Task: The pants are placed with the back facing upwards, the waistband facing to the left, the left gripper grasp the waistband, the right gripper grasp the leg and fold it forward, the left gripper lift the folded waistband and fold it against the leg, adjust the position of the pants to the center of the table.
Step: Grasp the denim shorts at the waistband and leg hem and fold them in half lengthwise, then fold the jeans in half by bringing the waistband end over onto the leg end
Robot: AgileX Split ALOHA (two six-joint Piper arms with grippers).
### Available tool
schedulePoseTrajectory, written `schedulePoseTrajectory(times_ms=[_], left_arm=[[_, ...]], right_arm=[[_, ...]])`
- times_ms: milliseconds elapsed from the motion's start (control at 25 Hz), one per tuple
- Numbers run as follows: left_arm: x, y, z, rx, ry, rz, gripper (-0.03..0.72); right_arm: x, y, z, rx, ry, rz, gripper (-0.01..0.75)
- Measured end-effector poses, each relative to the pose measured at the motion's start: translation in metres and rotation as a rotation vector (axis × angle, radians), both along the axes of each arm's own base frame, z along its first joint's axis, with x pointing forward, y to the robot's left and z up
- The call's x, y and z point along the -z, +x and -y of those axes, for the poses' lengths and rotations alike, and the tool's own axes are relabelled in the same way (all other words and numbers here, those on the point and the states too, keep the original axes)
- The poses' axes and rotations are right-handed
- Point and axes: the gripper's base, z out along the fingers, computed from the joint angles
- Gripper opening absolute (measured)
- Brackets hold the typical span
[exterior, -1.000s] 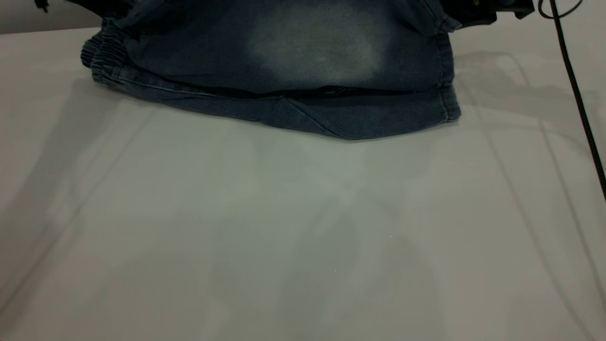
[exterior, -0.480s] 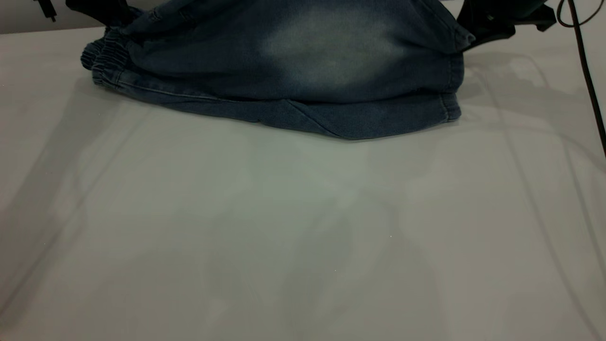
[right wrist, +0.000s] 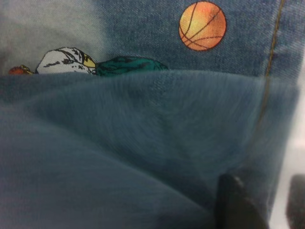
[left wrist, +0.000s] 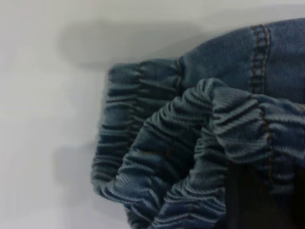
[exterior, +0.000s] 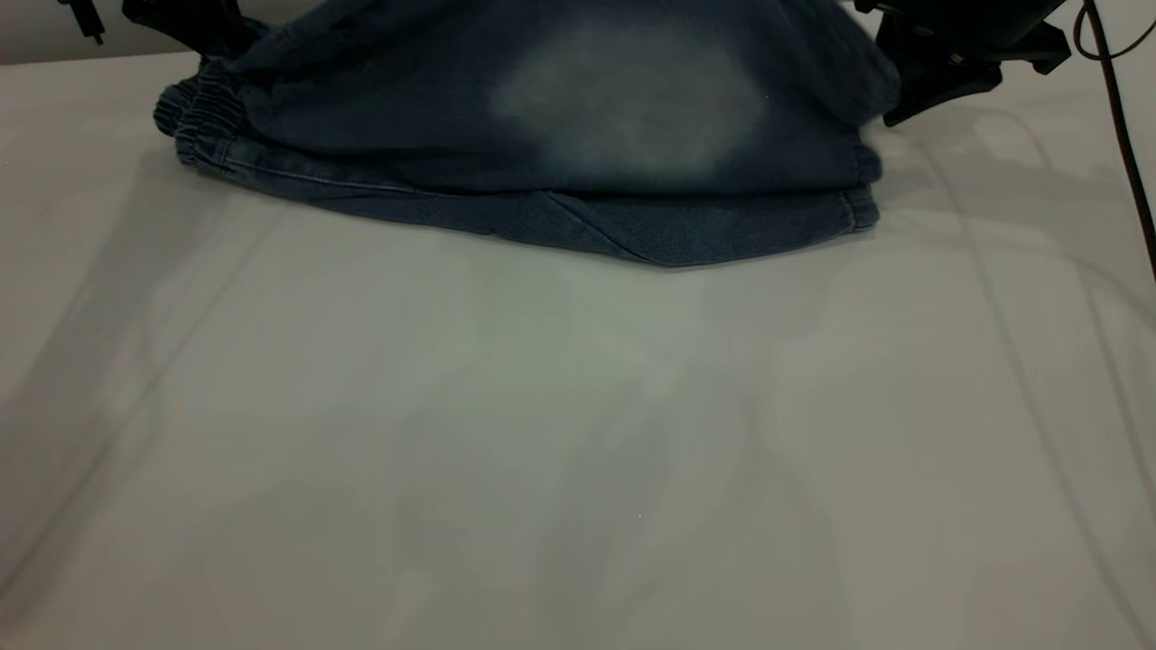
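Denim pants (exterior: 542,171) lie at the counter's (exterior: 578,433) far edge.
Left gripper (exterior: 194,23) jaws clench the waistband (left wrist: 190,157); right gripper (exterior: 939,72) jaws clench the leg (exterior: 632,99), folded over the printed leg.

Left pincer (exterior: 194,23) sits at the far left edge of the exterior view, at the top, black body only partly in frame; its wrist view shows one dark finger (left wrist: 248,200), closure cannot be judged. Right pincer (exterior: 939,68) at the far right, raised and angled downward; two dark fingers (right wrist: 236,205) show in its wrist view, closure unclear.
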Motion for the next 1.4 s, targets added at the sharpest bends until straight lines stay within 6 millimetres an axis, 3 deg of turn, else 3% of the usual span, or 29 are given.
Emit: schedulePoseTrajectory(times_ms=[240,560,960,1160,1280,1400], left_arm=[[-0.001,0.002,-0.001,0.007,0.004,0.019,0.162],[-0.002,0.004,0.0,0.029,0.015,0.046,0.177],[-0.004,0.004,0.0,0.028,0.013,0.055,0.48],[-0.039,0.007,0.0,0.036,0.016,0.107,0.506],[-0.065,0.007,-0.002,0.05,0.038,0.117,0.508],[-0.076,0.003,-0.007,0.074,0.107,0.073,0.508]], right_arm=[[-0.001,0.0,-0.001,0.015,0.018,-0.002,0.444],[-0.001,0.001,-0.001,0.018,0.018,0.001,0.48],[-0.005,0.005,-0.001,0.003,0.011,0.03,0.48],[-0.027,0.014,-0.01,-0.063,0.065,0.031,0.48],[-0.041,0.02,-0.024,-0.118,0.077,0.055,0.48],[-0.05,0.022,-0.042,-0.167,0.062,0.092,0.48]])
